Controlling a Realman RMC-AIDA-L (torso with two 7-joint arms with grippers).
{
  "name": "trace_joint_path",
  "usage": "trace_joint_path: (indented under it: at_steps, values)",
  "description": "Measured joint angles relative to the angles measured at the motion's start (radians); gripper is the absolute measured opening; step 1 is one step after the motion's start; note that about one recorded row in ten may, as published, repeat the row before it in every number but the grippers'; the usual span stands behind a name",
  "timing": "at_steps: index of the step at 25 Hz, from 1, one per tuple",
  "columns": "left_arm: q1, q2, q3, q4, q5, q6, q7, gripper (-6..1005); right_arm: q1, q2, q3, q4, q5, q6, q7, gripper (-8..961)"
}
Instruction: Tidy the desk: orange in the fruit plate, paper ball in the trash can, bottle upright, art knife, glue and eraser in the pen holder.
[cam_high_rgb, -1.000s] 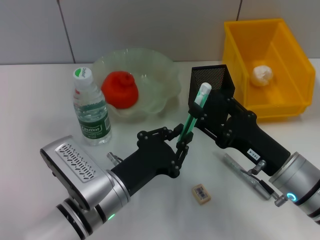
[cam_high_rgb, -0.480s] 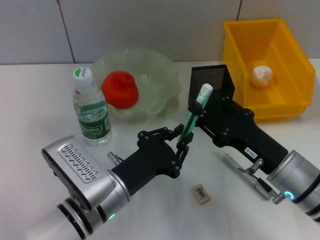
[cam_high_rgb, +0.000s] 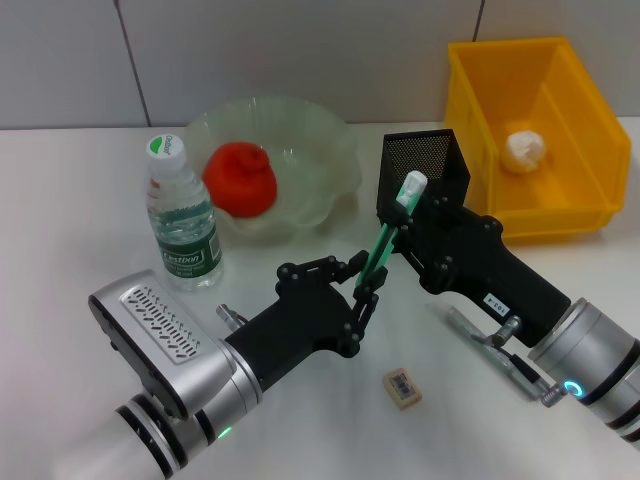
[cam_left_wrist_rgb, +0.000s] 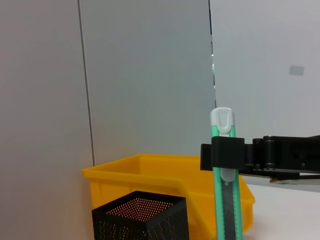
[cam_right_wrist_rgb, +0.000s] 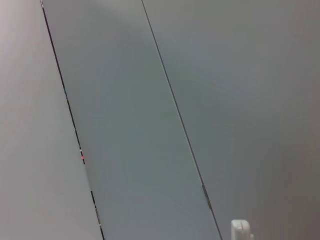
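In the head view, the left gripper (cam_high_rgb: 362, 283) is closed on the lower end of the art knife (cam_high_rgb: 390, 232). The right gripper (cam_high_rgb: 405, 228) meets the knife higher up, still closing around it, though its fingers are partly hidden. The knife stands steeply, white tip uppermost, leaning toward the pen holder (cam_high_rgb: 428, 166) just behind it. In the left wrist view, a black finger (cam_left_wrist_rgb: 222, 154) reaches across the near-vertical art knife (cam_left_wrist_rgb: 226, 200), with the pen holder (cam_left_wrist_rgb: 140, 217) and trash can (cam_left_wrist_rgb: 150, 172) behind. The right wrist view shows only the knife's white tip (cam_right_wrist_rgb: 240, 230) against the wall.
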Motion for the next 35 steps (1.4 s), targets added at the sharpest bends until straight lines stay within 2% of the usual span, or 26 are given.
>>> trace_joint_path:
  at_steps: [5, 16, 21, 31, 35]
  values:
    - [0.000, 0.000, 0.000, 0.000, 0.002, 0.000, 0.000, 238, 0.000, 0.000, 0.001, 0.001, 0.000, 0.001, 0.000, 325]
    - [-0.001, 0.000, 0.004, 0.001, 0.000, -0.002, -0.001, 241, 0.002, 0.000, 0.001, 0.001, 0.000, 0.002, 0.000, 236]
    - [-0.002, 0.000, 0.005, 0.001, 0.000, -0.004, -0.001, 243, 0.002, 0.000, 0.001, 0.000, 0.000, 0.003, 0.000, 161]
    - [-0.011, 0.000, 0.003, -0.003, 0.006, -0.005, -0.007, 246, 0.003, 0.000, 0.001, -0.003, 0.002, 0.003, 0.000, 161]
    - [-0.012, 0.000, 0.000, -0.005, 0.006, -0.005, -0.014, 399, 0.004, 0.000, 0.001, -0.003, 0.003, 0.003, 0.000, 161]
